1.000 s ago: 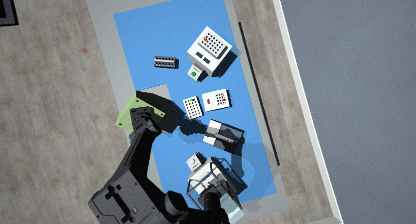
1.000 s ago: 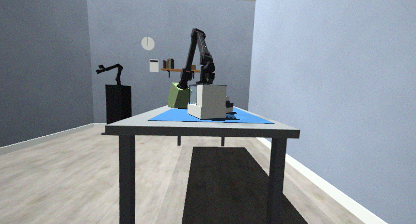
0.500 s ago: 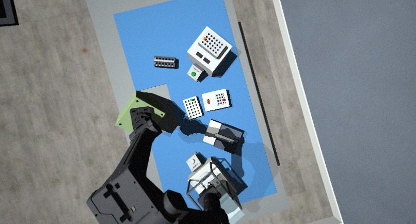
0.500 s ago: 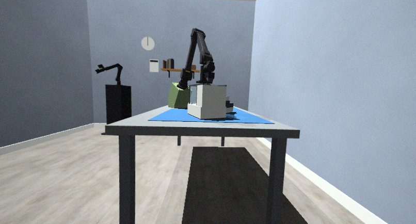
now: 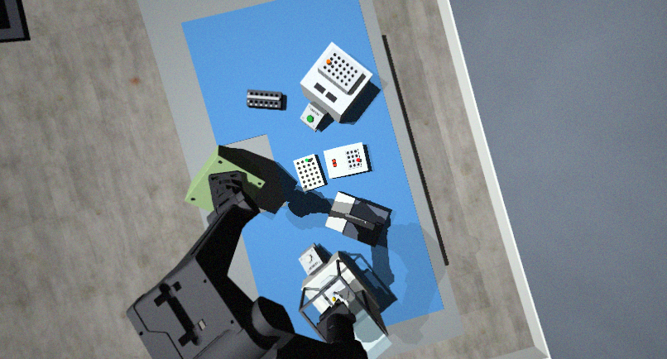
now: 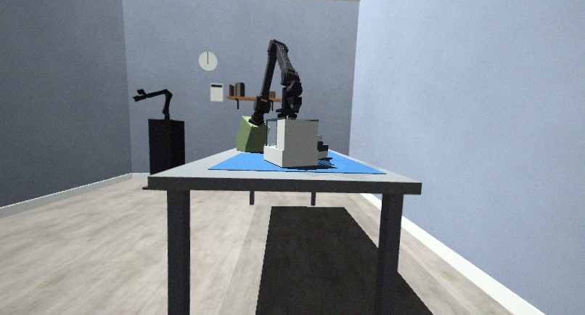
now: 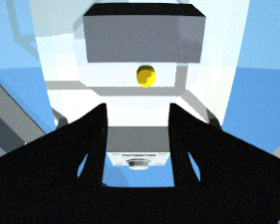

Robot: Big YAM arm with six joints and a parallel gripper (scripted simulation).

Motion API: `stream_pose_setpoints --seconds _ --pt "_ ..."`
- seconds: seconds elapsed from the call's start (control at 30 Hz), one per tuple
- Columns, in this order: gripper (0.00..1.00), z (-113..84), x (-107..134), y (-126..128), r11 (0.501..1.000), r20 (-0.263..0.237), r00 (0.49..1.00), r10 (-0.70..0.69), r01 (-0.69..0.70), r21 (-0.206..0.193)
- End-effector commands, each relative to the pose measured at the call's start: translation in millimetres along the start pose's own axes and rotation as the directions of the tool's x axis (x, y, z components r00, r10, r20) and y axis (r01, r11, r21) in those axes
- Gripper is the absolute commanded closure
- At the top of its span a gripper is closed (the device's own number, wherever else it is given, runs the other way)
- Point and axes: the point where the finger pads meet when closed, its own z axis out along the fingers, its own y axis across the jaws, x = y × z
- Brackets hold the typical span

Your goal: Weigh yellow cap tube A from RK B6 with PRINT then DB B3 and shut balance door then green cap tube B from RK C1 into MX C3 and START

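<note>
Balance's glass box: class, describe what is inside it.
A yellow-capped tube is inside. Only its cap shows clearly; the tube's body and foot are hidden beneath it, so how it meets the pan cannot be seen.
</note>
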Motion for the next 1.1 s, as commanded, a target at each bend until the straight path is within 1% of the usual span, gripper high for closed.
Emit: stream_pose_setpoints --seconds 0.0,0.17,0.23,0.27,0.37,0.73,0.8,0.83,0.93,1.07 --pt "0.64 -31.8 -25 -4 1.000 0.060 0.998 -0.012 0.012 0.006" --pt "0.64 -40.6 -24 -3 1.000 0.061 0.998 -0.012 0.012 0.006" --pt "0.64 -40.6 -24 -3 1.000 0.061 0.998 -0.012 0.012 0.006" --pt "0.64 -27.9 -18 -6 1.000 0.026 1.000 -0.007 0.007 0.005" --pt "0.64 -47.2 -24 -3 1.000 0.060 0.998 -0.012 0.012 0.007" --pt "0.64 -66.9 -24 -3 1.000 0.062 0.998 -0.013 0.013 0.007" --pt "0.64 -66.9 -24 -3 1.000 0.062 0.998 -0.013 0.013 0.007" --pt "0.64 -52.1 -18 -6 1.000 0.024 1.000 -0.007 0.007 0.005" --pt "0.64 -73.9 -24 -3 1.000 0.063 0.998 -0.013 0.013 0.007" --pt "0.64 -80.9 -23 -3 1.000 0.063 0.998 -0.013 0.013 0.007"
